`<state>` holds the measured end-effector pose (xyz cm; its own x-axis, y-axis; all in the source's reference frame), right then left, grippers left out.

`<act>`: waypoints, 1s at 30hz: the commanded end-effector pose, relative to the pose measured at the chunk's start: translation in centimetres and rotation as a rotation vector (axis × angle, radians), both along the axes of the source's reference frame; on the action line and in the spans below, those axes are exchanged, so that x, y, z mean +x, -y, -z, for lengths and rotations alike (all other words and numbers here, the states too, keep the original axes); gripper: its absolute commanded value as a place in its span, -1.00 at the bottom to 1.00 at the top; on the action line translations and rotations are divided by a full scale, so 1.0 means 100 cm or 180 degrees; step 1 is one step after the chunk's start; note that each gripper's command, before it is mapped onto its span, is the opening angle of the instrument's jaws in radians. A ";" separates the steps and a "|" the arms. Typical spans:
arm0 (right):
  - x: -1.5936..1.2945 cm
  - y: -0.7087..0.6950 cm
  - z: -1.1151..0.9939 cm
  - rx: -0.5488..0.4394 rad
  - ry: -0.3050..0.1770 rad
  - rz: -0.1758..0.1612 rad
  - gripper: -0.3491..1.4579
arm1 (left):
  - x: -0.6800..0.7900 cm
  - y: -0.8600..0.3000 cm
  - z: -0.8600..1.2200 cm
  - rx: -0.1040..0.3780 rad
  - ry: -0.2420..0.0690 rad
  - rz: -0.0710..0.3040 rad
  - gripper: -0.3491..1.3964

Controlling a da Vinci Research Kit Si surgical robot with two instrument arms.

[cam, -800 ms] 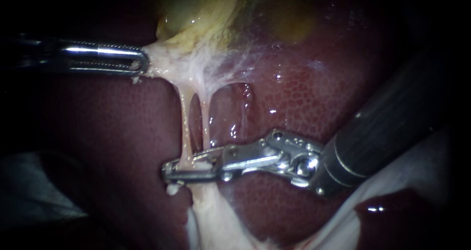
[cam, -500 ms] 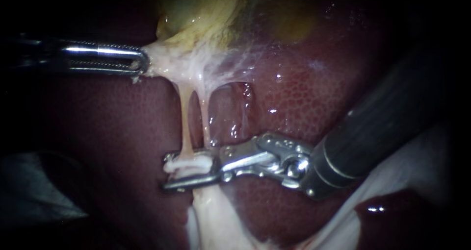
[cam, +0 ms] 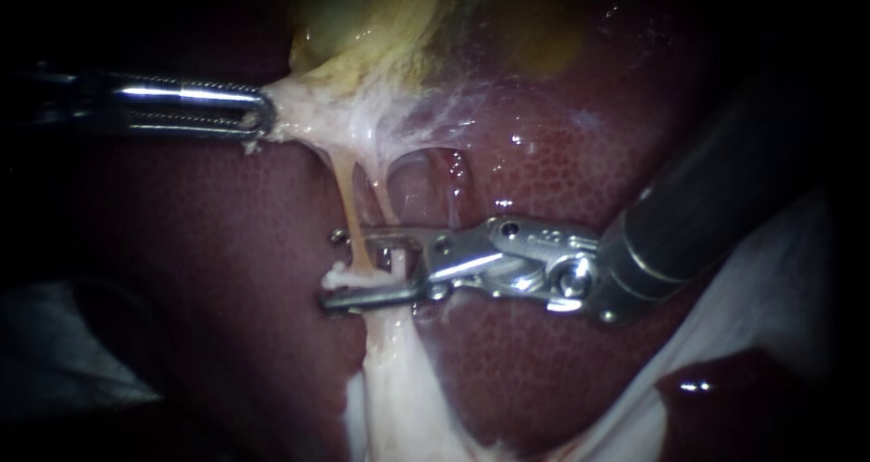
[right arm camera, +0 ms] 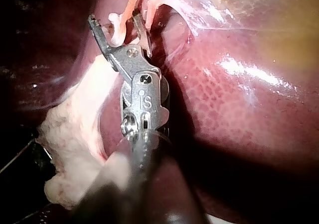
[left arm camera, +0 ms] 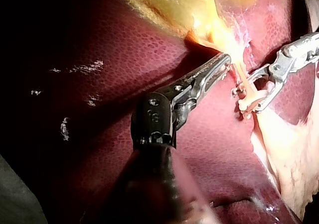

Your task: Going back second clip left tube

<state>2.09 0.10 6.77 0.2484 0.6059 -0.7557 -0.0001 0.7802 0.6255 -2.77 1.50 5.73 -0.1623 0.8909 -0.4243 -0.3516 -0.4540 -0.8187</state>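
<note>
Two pale tubes run down from the gallbladder [cam: 362, 18]: the left tube [cam: 349, 195] and the right tube [cam: 384, 195]. A white clip [cam: 367, 280] sits across the left tube low down. My right instrument [cam: 349, 270] has its jaws open around this spot, the clip lying against the lower jaw. In the right wrist view, the right instrument [right arm camera: 113, 19] shows a gap with the clip [right arm camera: 118, 32] in it. My left instrument [cam: 261, 118] is shut on whitish gallbladder tissue and holds it stretched leftward; the left wrist view shows the left instrument [left arm camera: 225, 63] gripping there.
Dark red liver [cam: 562, 172] lies behind and around the tubes. A thick band of pale fatty tissue [cam: 399, 380] runs down from the clip. White cloth [cam: 770, 290] shows at the lower right under the right shaft.
The right instrument's jaws, almost closed across the left tube before, have opened and shifted up and right. A white clip still shows on the tube. The left instrument has not moved.
</note>
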 end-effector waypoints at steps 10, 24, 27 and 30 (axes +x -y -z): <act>-0.0065 0.0002 0.0046 -0.0563 0.0266 0.0367 -0.06 | 0.0001 0.0000 0.0001 -0.0003 -0.0002 0.0002 -1.00; -0.0150 -0.0025 0.0088 -0.0687 0.0356 0.0348 -0.06 | 0.0001 0.0000 0.0001 -0.0003 -0.0003 0.0003 -1.00; -0.0157 -0.0026 0.0090 -0.0701 0.0348 0.0360 -0.06 | -0.0001 0.0000 0.0000 -0.0006 -0.0006 0.0007 -1.00; -0.0159 -0.0026 0.0090 -0.0701 0.0345 0.0363 -0.06 | -0.0004 0.0001 -0.0006 -0.0014 -0.0009 0.0010 -1.00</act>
<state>0.50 0.36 5.87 0.3925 0.3935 -0.8313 0.0375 0.8963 0.4420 -2.81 1.49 5.83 -0.1602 0.8897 -0.4275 -0.3560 -0.4560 -0.8157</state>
